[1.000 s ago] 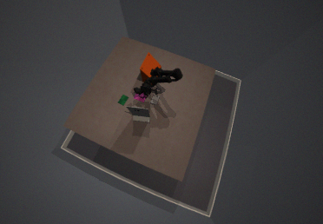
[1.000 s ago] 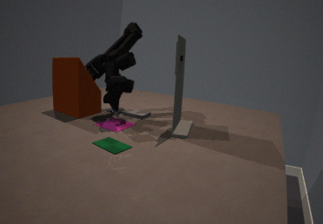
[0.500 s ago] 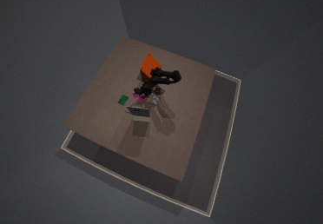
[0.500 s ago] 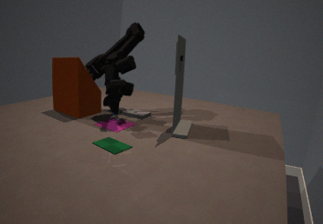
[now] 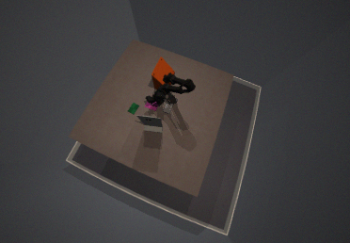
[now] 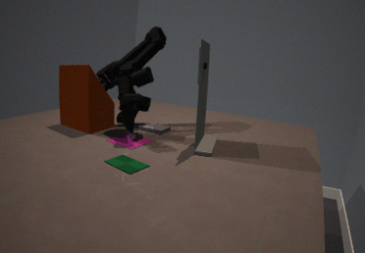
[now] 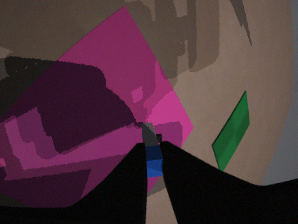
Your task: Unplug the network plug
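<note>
My gripper points down and is shut on the plug, which shows blue with a grey end between the black fingertips. The plug is out of the panel. It is low over the magenta square, near its edge in the wrist view. Whether it touches the square cannot be told. The upright panel stands apart from the gripper, with a dark socket opening near its top. The tab on the plug cannot be made out.
A green rectangle lies on the table beside the magenta square. A flat grey piece lies behind the gripper in the exterior view. A tall orange block stands close to the arm. The panel has a pale foot.
</note>
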`<action>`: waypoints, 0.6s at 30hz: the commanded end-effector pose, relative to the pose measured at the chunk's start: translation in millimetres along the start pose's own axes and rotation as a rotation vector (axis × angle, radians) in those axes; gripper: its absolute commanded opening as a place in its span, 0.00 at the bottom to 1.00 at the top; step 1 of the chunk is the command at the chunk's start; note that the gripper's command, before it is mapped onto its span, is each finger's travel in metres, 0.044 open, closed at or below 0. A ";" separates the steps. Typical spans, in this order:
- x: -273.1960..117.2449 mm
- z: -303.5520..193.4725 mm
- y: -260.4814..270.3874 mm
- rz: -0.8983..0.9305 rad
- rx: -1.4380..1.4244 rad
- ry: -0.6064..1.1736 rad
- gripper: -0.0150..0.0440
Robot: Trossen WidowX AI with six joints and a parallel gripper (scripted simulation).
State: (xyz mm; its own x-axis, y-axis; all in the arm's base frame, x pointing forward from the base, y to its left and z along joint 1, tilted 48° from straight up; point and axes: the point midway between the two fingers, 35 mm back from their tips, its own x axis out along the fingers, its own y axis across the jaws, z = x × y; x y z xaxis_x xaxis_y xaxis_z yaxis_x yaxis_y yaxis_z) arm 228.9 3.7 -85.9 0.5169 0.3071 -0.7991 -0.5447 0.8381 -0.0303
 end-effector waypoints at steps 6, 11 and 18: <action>3.2 -3.8 7.1 0.009 0.009 0.010 0.25; 4.8 -1.2 6.6 0.010 0.009 0.012 0.25; 6.8 0.1 8.6 0.010 0.009 0.012 0.25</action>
State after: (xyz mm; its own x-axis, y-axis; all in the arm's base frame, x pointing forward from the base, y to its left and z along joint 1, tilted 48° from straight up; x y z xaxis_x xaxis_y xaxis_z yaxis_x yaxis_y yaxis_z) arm 227.8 11.5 -89.8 0.5082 0.3102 -0.8035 -0.5451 0.8381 -0.0212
